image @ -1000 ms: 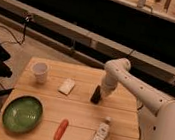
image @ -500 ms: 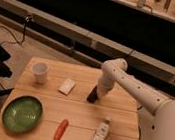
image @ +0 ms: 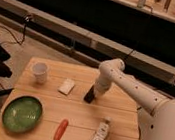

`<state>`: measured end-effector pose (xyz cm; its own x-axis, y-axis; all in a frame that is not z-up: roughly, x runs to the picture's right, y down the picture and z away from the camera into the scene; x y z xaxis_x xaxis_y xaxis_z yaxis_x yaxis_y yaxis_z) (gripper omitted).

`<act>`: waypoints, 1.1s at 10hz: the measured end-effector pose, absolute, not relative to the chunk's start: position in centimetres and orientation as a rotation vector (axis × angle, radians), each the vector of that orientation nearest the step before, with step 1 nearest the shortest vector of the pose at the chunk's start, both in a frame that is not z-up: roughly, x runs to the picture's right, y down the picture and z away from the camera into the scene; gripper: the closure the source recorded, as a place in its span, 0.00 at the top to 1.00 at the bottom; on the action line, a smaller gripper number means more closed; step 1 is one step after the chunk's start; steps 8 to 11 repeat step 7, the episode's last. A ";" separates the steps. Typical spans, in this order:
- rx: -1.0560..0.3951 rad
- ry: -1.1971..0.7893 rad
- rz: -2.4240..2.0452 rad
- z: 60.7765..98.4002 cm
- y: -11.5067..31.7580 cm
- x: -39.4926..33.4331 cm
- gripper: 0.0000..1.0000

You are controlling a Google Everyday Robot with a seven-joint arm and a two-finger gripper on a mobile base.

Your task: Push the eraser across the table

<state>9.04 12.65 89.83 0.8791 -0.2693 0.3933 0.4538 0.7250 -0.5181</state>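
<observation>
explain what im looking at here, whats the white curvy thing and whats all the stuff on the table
The white curved thing is a robot arm. It belongs to a wheeled robot whose white body fills the lower right corner. There is only one picture of this moment, taken from above the table, looking down at it from its front edge.

The arm reaches down to the middle of the light wooden table. At its tip is the gripper, a two-finger clamp, low over the tabletop. The dark shape there is where the black eraser would be, but gripper and eraser cannot be told apart.

Also on the table: a white cup at the far left, a flat white rectangular piece just left of the gripper, a green plate at the near left, an orange carrot, and a small bottle lying down near the front edge.
</observation>
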 end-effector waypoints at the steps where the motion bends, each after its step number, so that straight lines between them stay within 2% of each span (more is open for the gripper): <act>1: -0.644 -0.307 -0.415 89.9 12.6 8.7 0.03; 11: -0.623 -0.337 -0.487 90.1 12.6 5.2 0.03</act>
